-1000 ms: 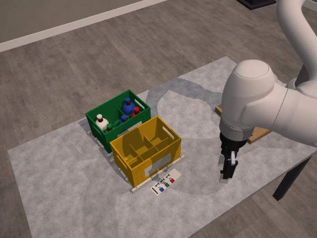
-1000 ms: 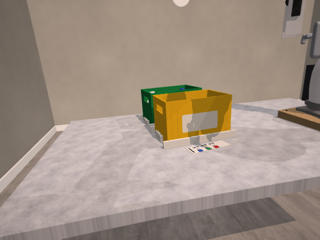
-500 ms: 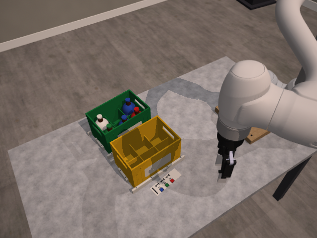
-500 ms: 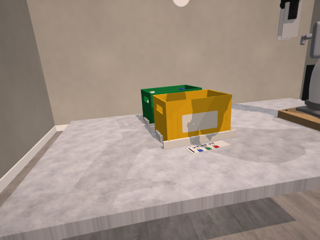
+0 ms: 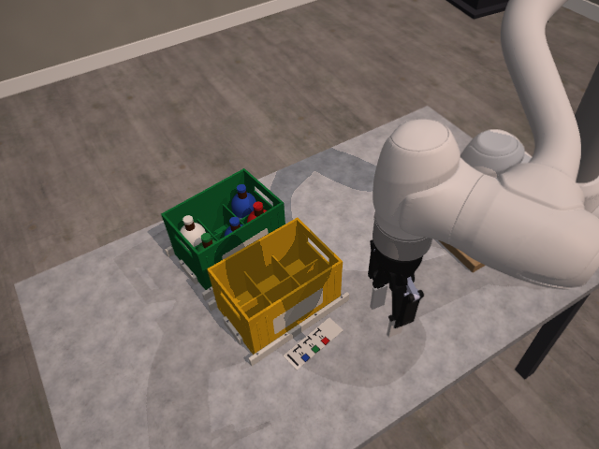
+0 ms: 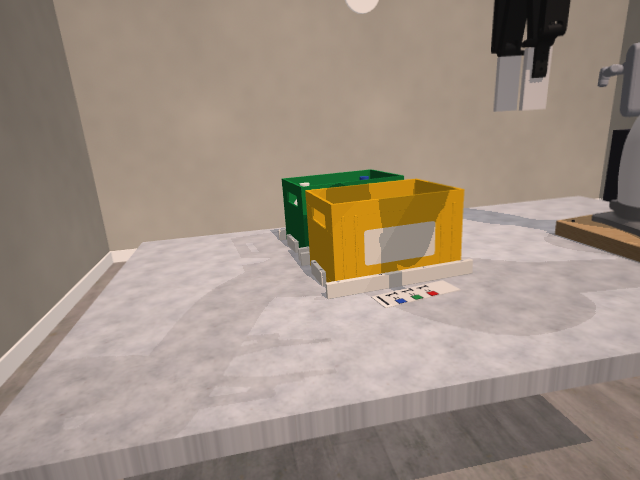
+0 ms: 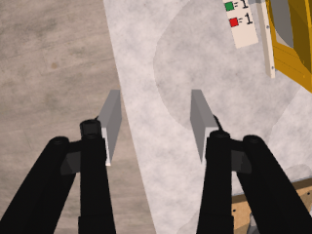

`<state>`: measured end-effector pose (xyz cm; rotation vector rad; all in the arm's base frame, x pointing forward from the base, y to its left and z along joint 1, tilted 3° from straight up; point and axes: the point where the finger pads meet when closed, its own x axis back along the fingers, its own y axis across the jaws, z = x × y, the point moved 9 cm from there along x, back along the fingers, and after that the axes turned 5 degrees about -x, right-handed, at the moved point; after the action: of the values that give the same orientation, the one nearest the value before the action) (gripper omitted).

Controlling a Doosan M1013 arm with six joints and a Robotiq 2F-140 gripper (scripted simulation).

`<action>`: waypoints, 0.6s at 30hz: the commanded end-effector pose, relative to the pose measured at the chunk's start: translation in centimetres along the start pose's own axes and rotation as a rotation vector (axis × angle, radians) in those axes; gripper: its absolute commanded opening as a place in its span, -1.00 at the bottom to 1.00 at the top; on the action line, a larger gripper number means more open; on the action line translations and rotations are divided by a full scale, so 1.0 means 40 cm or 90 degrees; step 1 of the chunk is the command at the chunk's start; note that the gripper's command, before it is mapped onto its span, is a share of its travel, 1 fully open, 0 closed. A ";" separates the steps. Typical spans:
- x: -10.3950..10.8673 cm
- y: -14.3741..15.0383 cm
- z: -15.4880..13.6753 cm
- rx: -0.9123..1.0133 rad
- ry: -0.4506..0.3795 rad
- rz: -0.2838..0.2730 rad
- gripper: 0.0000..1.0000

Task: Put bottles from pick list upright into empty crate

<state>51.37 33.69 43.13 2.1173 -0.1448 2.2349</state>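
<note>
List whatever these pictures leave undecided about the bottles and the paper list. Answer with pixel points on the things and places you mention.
- Green-capped bottle (image 5: 207, 240): body hidden in the top view by the green plastic crate's (image 5: 181, 249) (image 6: 294, 219) near wall.
- Bottle labels: mostly behind that wall and dividers, top view.
- White paper pick list (image 5: 333, 329) (image 6: 448, 287) (image 7: 246, 39): black bar cut off by the wrist view's upper edge.
</note>
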 end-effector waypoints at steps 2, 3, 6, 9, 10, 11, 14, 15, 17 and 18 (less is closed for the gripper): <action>-0.017 0.028 0.022 0.069 -0.003 0.005 -0.24; -0.023 0.037 0.029 0.090 -0.003 0.005 -0.24; -0.041 0.063 0.049 0.154 -0.002 0.005 -0.24; -0.058 0.089 0.070 0.212 -0.002 0.005 -0.24; -0.064 0.098 0.076 0.212 -0.002 0.005 -0.24; -0.070 0.107 0.083 0.212 -0.002 0.005 -0.24; -0.087 0.133 0.104 0.212 -0.002 0.005 -0.24; -0.093 0.142 0.110 0.212 -0.002 0.005 -0.24; -0.099 0.150 0.117 0.212 -0.002 0.005 -0.24; -0.099 0.150 0.117 0.212 -0.002 0.005 -0.24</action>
<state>55.47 27.47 39.36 2.2737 0.2368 2.4019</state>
